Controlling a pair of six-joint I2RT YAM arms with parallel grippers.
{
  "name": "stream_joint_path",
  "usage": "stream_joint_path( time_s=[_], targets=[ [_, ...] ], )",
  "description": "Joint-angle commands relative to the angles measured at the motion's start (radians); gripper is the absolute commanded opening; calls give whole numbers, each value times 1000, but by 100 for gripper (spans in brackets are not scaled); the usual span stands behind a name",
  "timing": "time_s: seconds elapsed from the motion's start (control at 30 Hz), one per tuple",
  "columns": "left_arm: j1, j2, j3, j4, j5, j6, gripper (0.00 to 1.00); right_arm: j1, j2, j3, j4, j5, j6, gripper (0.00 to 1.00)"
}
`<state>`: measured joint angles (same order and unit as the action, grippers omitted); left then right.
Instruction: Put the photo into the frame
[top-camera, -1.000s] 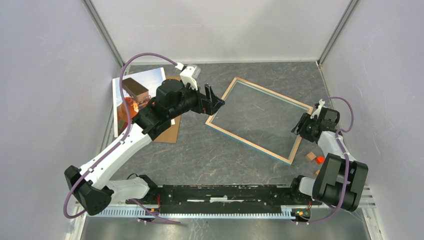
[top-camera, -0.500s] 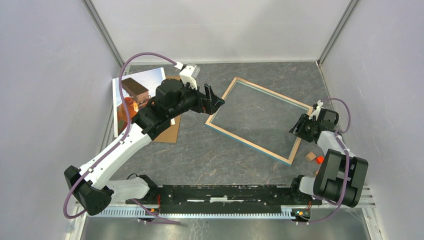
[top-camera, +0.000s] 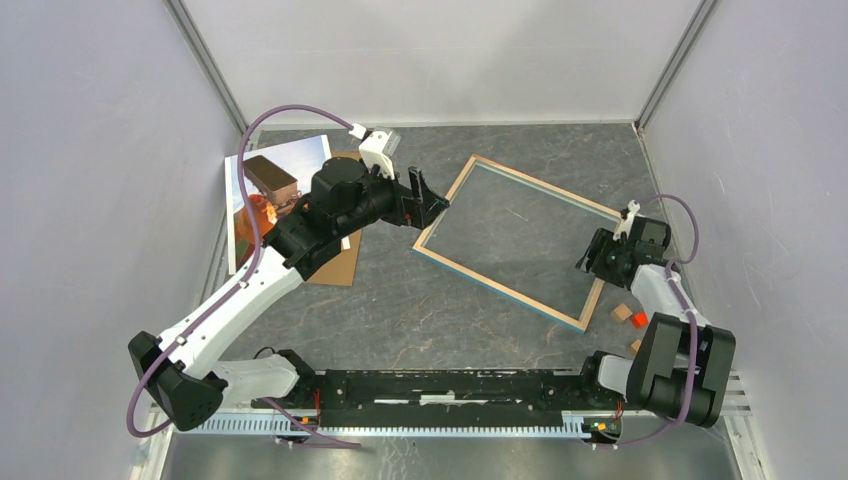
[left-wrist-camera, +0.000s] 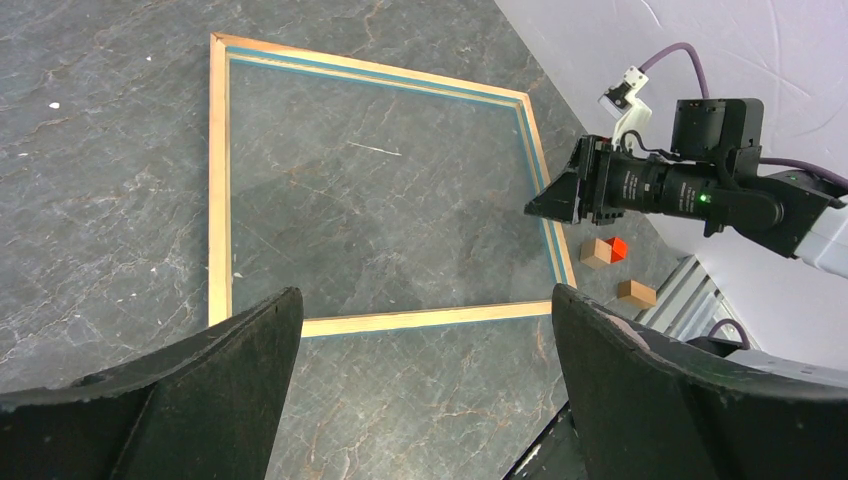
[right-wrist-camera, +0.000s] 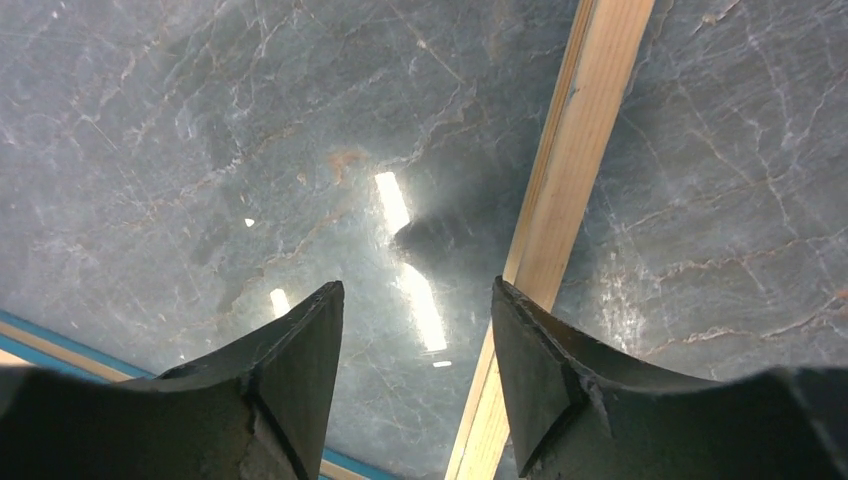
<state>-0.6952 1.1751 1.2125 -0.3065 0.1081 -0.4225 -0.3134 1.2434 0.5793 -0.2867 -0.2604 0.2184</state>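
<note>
Right wrist view: right claw (right-wrist-camera: 415, 300) spread partway, pinching nothing, poised low over the clear pane, one finger just above the light wood rim of the frame (right-wrist-camera: 570, 170). From the left wrist view, same claw (left-wrist-camera: 545, 205) nosing in at that rim; touching it or just short of it, cannot tell. Left claw (left-wrist-camera: 425, 300) spread to its widest, empty, hanging over the frame's side nearest the table's left edge.

Frame (top-camera: 500, 287) flat on the table (top-camera: 420, 310), wood back up, lying askew between the middle and the right edge, pane bare, nothing laid inside. Photo (top-camera: 280, 170) well apart, at the far left corner of the table, behind the left arm (top-camera: 240, 290), overlapping a brown backing board (top-camera: 340, 262). Small wooden and red blocks (top-camera: 630, 315) near the right edge, just beside the frame's near corner.

Judged as the step of squaring or steadying the frame, ahead of fetching the photo; insertion not yet begun. Next move likely for the left claw, being closer:
- back toward the far left corner and down onto a free edge of the photo
- a pinch on thin paper without dragging the board along
- a carry across and a flat drop inside the rim, corners matched to the skewed frame

Right claw best placed at the rim as a stop against sliding.
</note>
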Motion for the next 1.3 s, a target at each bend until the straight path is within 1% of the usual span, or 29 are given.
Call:
stream_joint_path(
  time_s=[0.0, 0.07, 0.2, 0.37, 0.5, 0.6, 0.67, 0.73, 0.8, 0.93, 1.1, 1.17, 1.27],
  targets=[
    [6, -27, 39, 18, 7, -18, 100, 54, -46, 25, -81, 140, -16, 65],
    [8, -26, 39, 18, 8, -19, 100, 63, -43, 13, -81, 172, -14, 66],
    [8, -32, 36, 21, 5, -19, 100, 82, -14, -1, -48, 182, -2, 68],
    [9, -36, 36, 22, 1, -15, 100, 125, 30, 25, -46, 216, 8, 71],
    [10, -43, 36, 22, -3, -12, 100, 136, 57, 58, -69, 210, 6, 71],
    [10, -44, 36, 21, -8, -8, 100, 139, -1, 112, -113, 196, 6, 71],
    [11, -41, 37, 20, -7, -9, 100, 145, -52, 190, -171, 189, 3, 73],
    [13, -39, 38, 19, 0, -12, 100, 162, -93, 262, -211, 186, -4, 75],
    [16, -37, 38, 20, 0, -13, 100, 187, -128, 296, -215, 156, -8, 79],
    [19, -31, 34, 21, -17, -2, 100, 240, -152, 255, -133, 5, -5, 80],
    [19, -21, 32, 9, -69, 25, 100, 308, -194, 143, 19, -98, 66, 83],
    [19, -10, 32, 5, -79, 31, 100, 382, -200, 88, 98, -138, 113, 83],
    [20, 8, 30, 5, -91, 36, 100, 487, -178, 17, 204, -155, 154, 83]
  ],
)
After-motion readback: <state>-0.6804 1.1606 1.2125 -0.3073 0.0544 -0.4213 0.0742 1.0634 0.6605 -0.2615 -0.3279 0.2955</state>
